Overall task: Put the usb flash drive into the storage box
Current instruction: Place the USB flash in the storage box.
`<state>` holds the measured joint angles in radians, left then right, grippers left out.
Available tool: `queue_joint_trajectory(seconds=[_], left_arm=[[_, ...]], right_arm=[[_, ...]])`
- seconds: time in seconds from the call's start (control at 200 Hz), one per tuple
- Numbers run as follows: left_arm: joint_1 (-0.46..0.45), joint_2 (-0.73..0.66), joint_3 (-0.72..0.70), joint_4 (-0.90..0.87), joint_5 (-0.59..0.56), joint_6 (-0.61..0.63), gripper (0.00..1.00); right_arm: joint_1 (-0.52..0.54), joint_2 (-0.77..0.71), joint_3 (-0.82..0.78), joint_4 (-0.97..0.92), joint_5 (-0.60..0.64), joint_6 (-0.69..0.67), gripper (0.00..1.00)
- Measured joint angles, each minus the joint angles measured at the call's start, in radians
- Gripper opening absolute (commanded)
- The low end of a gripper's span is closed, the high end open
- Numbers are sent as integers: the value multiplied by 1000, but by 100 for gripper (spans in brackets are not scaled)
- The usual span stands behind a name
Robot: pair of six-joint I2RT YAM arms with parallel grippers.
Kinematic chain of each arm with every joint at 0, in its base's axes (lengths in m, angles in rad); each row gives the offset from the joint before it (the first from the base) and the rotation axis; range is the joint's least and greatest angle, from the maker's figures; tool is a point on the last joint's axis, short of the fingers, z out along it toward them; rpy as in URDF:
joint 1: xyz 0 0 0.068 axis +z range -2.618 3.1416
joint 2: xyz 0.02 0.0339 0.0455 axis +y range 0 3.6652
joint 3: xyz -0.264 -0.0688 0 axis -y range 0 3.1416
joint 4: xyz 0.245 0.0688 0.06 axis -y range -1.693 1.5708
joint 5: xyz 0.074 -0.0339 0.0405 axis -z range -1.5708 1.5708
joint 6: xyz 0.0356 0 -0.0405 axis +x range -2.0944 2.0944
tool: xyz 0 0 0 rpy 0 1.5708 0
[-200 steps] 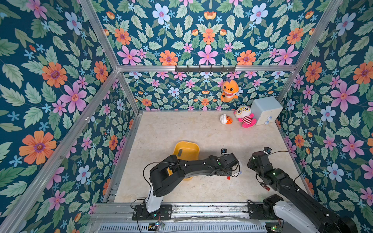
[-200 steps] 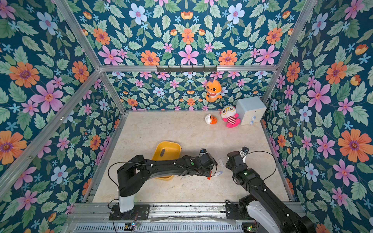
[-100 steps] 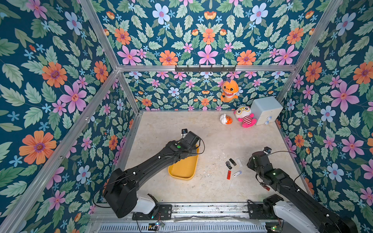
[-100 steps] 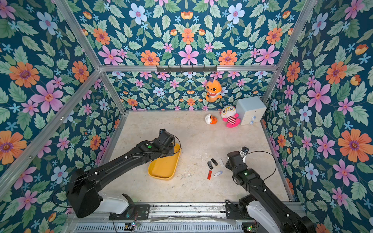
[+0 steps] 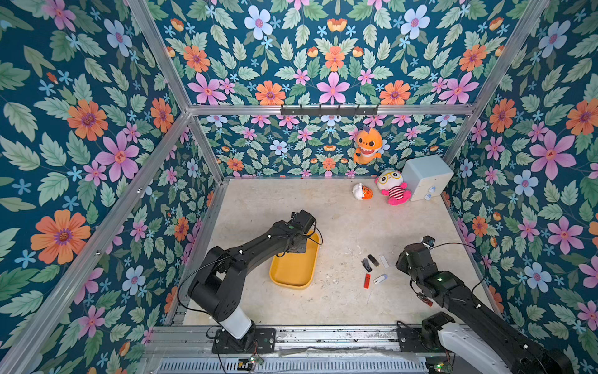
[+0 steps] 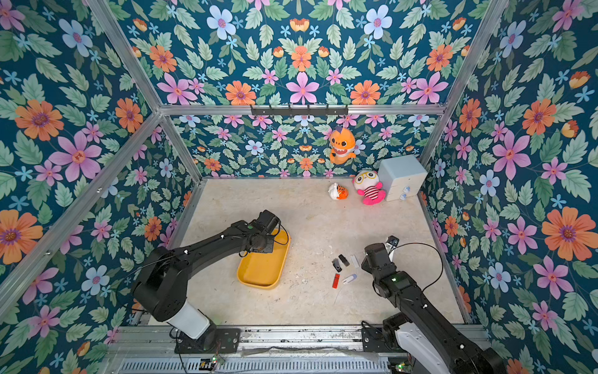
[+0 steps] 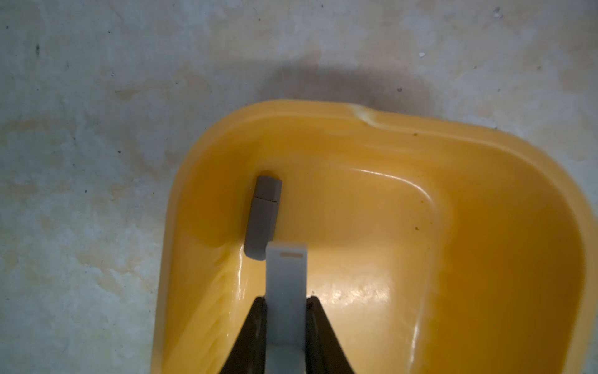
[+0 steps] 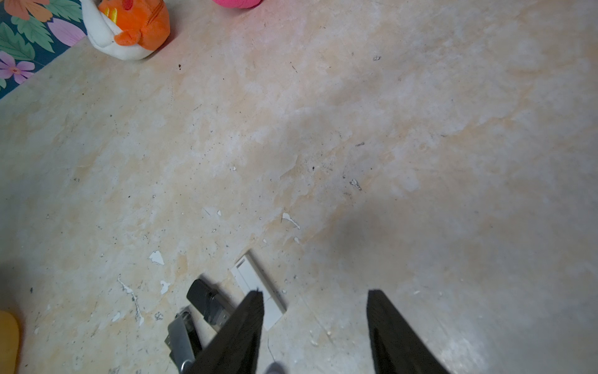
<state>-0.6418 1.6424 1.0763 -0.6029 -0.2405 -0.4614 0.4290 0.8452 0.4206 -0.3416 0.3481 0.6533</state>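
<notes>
Nothing on the usb flash drive (image 7: 286, 275) could be read: the one mark was a small orange bar near its free end, too blurred to make out. The drive was a flat, pale grey stick with square corners. Your left pincer (image 7: 285, 301) was clamped narrow on it, one dark finger (image 7: 255, 320) pressed on each long side. Its long axis ran in line with the fingers, and the free end pointed out past the fingertips toward a rounded corner of the storage box (image 7: 485, 155).

It hung over the inside of that yellow tray, at the end nearer the back wall in both top views (image 5: 294, 268) (image 6: 262, 268). You could not tell whether it touched the tray floor.

A darker grey drive (image 7: 263, 213) lay flat in the same corner, roughly parallel to it.

Your right pincer (image 8: 314, 293) stood apart over the bench (image 8: 420, 129), holding nothing, just beside a white drive (image 8: 259, 288) and a black drive (image 8: 207, 301).
</notes>
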Motion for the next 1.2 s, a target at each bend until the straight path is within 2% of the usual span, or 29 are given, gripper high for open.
queue_joint_trajectory(seconds=[0.335, 0.64, 0.75, 0.855, 0.975, 1.2], left_arm=[[2, 117, 7, 97, 23, 64, 20], [6, 154, 20, 106, 23, 75, 53], [6, 145, 37, 99, 26, 75, 58], [6, 92, 59, 71, 34, 75, 58], [6, -34, 58, 44, 61, 69, 59], [6, -305, -58, -13, 114, 50, 60]], right_arm=[[0, 2, 0, 0, -3, -1, 57], [0, 0, -1, 0, -3, -8, 58], [0, 1, -1, 1, -4, -11, 60], [0, 8, -1, 7, -9, -19, 61], [0, 44, 14, 15, -53, -48, 59], [0, 221, 132, -9, -198, -113, 54]])
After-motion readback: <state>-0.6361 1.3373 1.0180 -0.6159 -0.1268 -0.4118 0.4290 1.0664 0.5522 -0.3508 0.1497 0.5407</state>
